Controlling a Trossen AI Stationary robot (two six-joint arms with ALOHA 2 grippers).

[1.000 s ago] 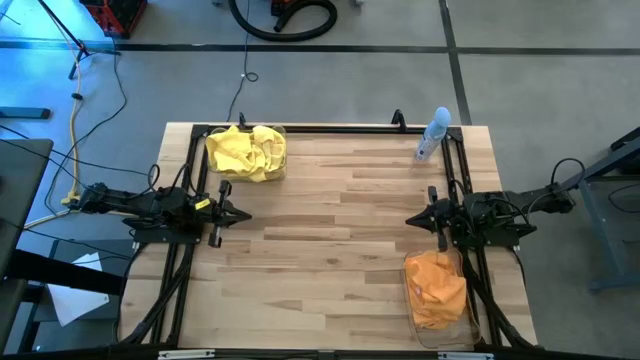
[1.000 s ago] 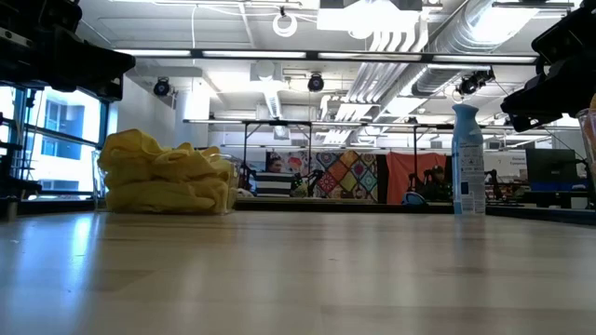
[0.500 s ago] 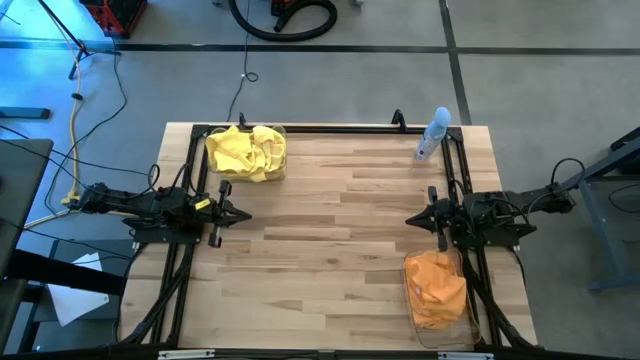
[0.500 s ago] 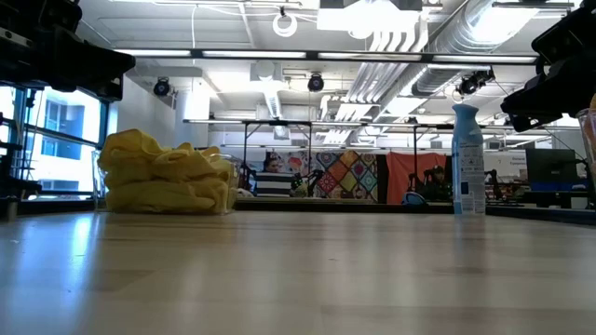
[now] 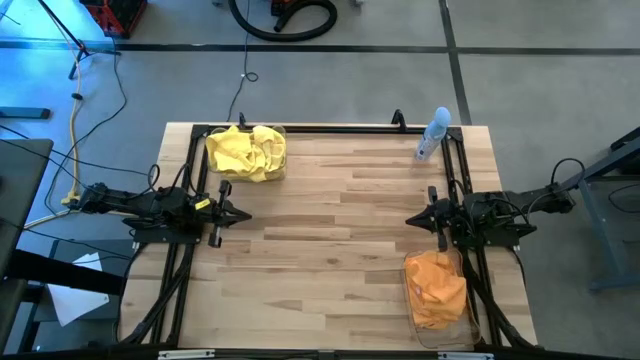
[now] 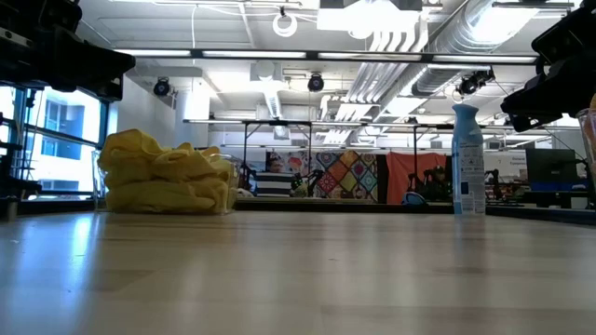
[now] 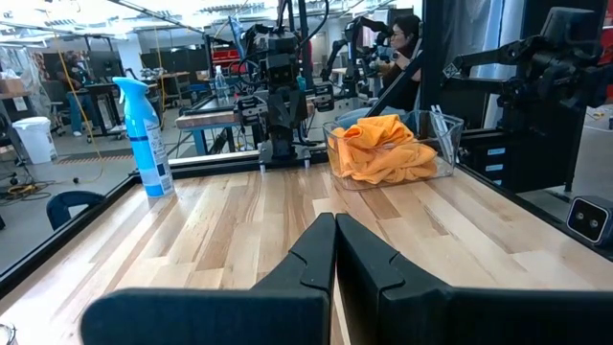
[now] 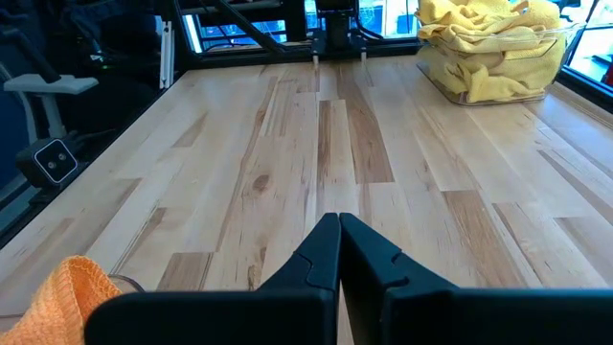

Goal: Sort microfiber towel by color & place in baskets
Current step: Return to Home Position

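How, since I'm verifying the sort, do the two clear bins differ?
The far-left bin holds yellow towels; the near-right bin holds orange towels. The far-left bin sits at a back corner of the table, the near-right bin by its front edge. Both are clear rectangular plastic holding crumpled cloths.

I see everything brightly lit from ceiling strips (image 6: 233, 53). The table (image 6: 298, 270) carries a pale sheen and only soft shadows.
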